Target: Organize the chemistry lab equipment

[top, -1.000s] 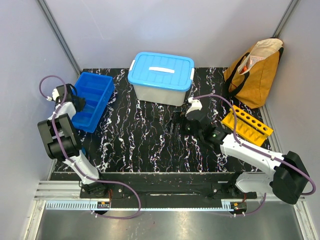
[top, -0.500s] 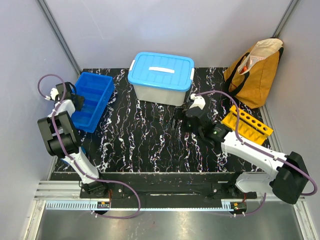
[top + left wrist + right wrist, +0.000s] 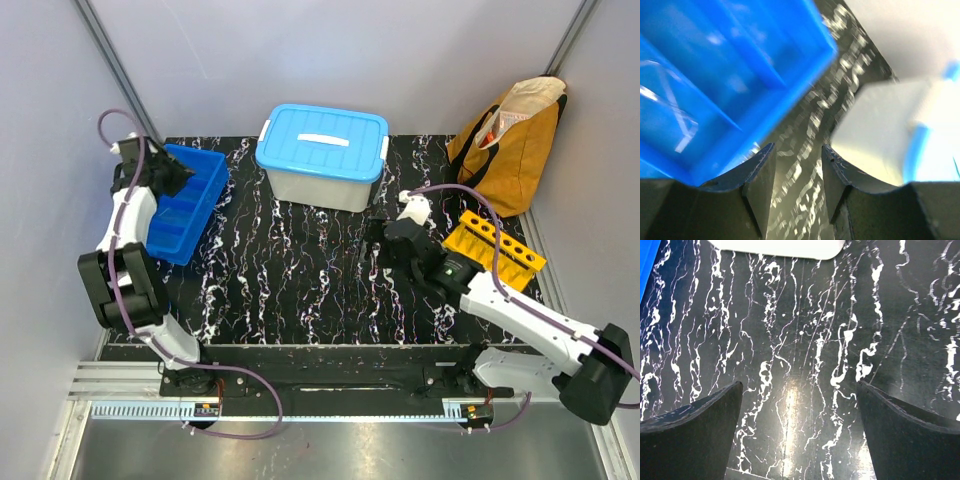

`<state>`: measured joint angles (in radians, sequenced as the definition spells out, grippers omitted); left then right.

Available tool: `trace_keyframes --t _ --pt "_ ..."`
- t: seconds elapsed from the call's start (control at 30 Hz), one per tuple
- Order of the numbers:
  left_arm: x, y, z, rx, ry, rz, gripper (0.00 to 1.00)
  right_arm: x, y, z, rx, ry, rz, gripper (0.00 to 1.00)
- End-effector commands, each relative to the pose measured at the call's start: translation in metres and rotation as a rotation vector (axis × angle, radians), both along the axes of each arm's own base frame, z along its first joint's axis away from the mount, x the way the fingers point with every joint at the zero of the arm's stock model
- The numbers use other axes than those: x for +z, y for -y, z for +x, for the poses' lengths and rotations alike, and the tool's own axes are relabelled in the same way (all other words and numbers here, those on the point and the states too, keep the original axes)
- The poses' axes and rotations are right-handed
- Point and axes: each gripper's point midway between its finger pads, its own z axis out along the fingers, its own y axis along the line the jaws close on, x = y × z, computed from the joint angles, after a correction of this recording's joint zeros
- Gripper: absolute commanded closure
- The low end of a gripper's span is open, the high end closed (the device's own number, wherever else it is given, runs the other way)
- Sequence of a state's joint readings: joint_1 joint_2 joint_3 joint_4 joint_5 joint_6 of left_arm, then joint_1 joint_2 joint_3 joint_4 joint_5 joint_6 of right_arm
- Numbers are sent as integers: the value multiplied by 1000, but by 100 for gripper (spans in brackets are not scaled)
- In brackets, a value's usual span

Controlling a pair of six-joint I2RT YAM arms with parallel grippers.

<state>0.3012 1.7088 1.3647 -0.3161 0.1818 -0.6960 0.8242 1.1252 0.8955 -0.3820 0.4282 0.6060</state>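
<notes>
A blue divided bin [image 3: 183, 200] stands at the table's left; the left wrist view shows its compartments [image 3: 715, 70] with a clear glass piece [image 3: 670, 115] lying inside. My left gripper [image 3: 178, 176] hovers over the bin's far end, jaws a little apart and empty [image 3: 797, 167]. A white box with a blue lid [image 3: 322, 155] stands at the back centre. A yellow tube rack [image 3: 494, 249] lies at the right. My right gripper [image 3: 378, 245] is open and empty above the bare black marble table [image 3: 800, 390].
A mustard tote bag [image 3: 512, 140] with items inside leans in the back right corner. Grey walls close in the table on three sides. The white box's near edge shows at the top of the right wrist view [image 3: 780, 247].
My left arm has swung up and toward the back, from the bin's left side to over its far end. My right arm has shifted slightly to the right.
</notes>
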Motion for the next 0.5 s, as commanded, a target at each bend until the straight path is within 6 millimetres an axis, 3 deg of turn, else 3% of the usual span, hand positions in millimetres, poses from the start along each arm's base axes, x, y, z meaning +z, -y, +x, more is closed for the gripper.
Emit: trace_keyframes --t 0.0,0.13,0.23,0.27,0.3,0.4,0.47 --pt "70 79 -27 -307 133 76 55 6 26 -3 -79 26 -52 2" --pt "81 128 -70 -470 189 95 53 -6 49 -5 -159 -32 -107 2" --pt "83 171 -106 -639 219 119 51 -21 63 0 -195 -103 -46 3" --pt "82 185 -120 -694 226 127 50 -25 69 4 -206 -126 -18 4" --pt "79 209 -144 -794 244 110 49 -32 89 12 -263 -133 -41 4" --pt "74 235 -179 -896 297 87 47 -36 126 31 -384 -112 -113 3" --pt "67 253 -201 -966 341 114 43 -37 129 49 -352 -101 -114 6"
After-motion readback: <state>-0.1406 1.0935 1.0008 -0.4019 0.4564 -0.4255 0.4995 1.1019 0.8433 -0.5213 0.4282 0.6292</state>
